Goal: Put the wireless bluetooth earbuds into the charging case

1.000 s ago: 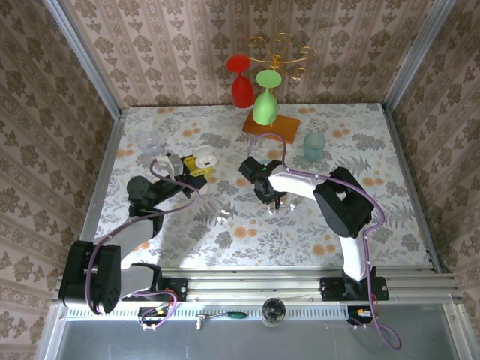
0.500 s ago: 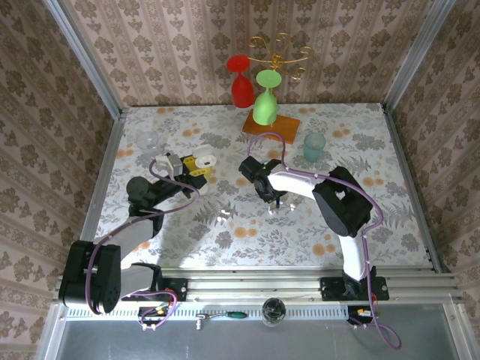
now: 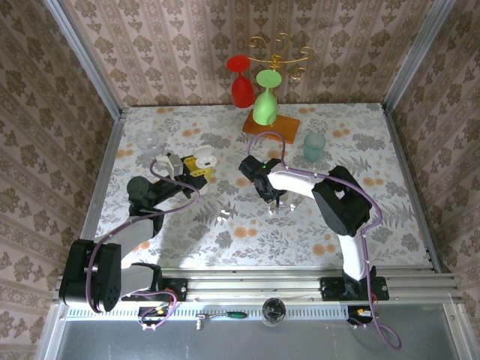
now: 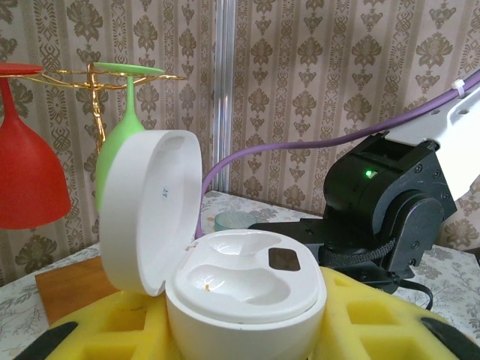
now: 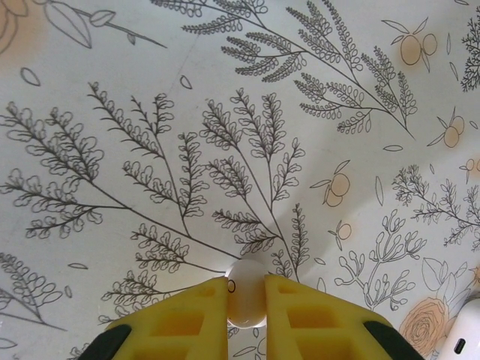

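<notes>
In the right wrist view my right gripper (image 5: pixel 246 291) is shut on a small white earbud (image 5: pixel 246 300), pinched between the yellow fingertips just above the floral table. A second white earbud (image 5: pixel 465 337) lies at that view's lower right edge. From above, the right gripper (image 3: pixel 274 202) points down at the table's middle. My left gripper (image 4: pixel 244 334) is shut on the white charging case (image 4: pixel 247 281). The case's lid (image 4: pixel 150 214) stands open and both wells are empty. The case (image 3: pixel 205 159) sits left of centre from above.
A red glass (image 3: pixel 241 82) and a green glass (image 3: pixel 266 101) hang on a gold rack (image 3: pixel 281 52) over an orange base (image 3: pixel 271 124) at the back. A teal cup (image 3: pixel 314 146) stands behind the right arm. A clear cup (image 3: pixel 148 141) stands at the far left.
The right gripper's jaws have closed on the white earbud, with the wrist shifting slightly. The left gripper and the open case have stayed put.
</notes>
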Robot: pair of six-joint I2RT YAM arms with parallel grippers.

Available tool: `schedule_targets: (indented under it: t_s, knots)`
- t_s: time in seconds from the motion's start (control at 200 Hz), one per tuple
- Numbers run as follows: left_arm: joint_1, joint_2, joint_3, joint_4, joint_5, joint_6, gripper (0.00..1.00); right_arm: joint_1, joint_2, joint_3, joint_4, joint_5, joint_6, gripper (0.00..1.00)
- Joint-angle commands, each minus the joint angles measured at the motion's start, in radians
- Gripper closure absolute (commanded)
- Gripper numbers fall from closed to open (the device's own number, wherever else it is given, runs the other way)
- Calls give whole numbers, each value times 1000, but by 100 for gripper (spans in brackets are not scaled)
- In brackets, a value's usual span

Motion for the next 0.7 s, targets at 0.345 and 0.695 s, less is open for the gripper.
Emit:
schedule_targets:
  t_s: [0.345, 0.695]
  knots:
    - [-94, 9, 48, -113, -30, 130, 69, -160, -259, -237, 218, -333, 132, 82]
    - [-235, 172, 95, -3, -179, 180, 70, -308, -508, -435, 382, -532, 256, 82]
